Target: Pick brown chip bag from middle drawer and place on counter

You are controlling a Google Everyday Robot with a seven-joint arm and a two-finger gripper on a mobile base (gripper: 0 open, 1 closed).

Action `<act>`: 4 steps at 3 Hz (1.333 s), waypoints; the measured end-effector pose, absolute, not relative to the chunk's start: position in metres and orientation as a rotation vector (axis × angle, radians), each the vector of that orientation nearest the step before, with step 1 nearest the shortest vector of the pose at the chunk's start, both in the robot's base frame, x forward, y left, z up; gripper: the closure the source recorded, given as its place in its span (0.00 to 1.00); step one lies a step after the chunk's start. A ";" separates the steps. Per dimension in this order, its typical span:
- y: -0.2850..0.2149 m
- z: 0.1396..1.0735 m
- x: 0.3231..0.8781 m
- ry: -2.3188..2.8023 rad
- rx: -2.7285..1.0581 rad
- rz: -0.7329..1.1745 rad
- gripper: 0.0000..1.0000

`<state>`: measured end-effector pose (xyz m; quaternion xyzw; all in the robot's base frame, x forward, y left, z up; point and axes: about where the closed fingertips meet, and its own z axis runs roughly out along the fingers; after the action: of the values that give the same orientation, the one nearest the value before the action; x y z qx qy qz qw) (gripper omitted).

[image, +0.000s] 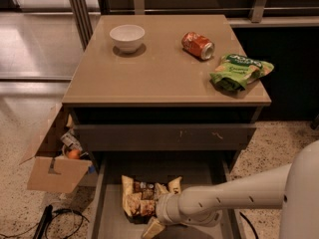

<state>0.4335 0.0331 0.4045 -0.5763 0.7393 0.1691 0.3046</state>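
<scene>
The brown chip bag lies crumpled on the floor of the open middle drawer, below the cabinet's scuffed closed drawer front. My gripper comes in from the right on a white arm and sits low in the drawer, pressed against the bag's right lower edge and covering part of it. The tan counter above holds other items and no brown bag.
On the counter stand a white bowl, an orange can on its side and a green snack bag near the right edge. An open cardboard box with clutter sits on the floor to the left, with cables beside it.
</scene>
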 end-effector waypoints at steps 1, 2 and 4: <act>0.046 0.380 0.439 1.958 -1.537 0.455 0.00; 0.048 0.375 0.439 1.960 -1.539 0.460 0.14; 0.048 0.375 0.439 1.960 -1.539 0.460 0.61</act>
<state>0.4389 0.0484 0.3753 -0.5794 0.7380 0.1733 0.2993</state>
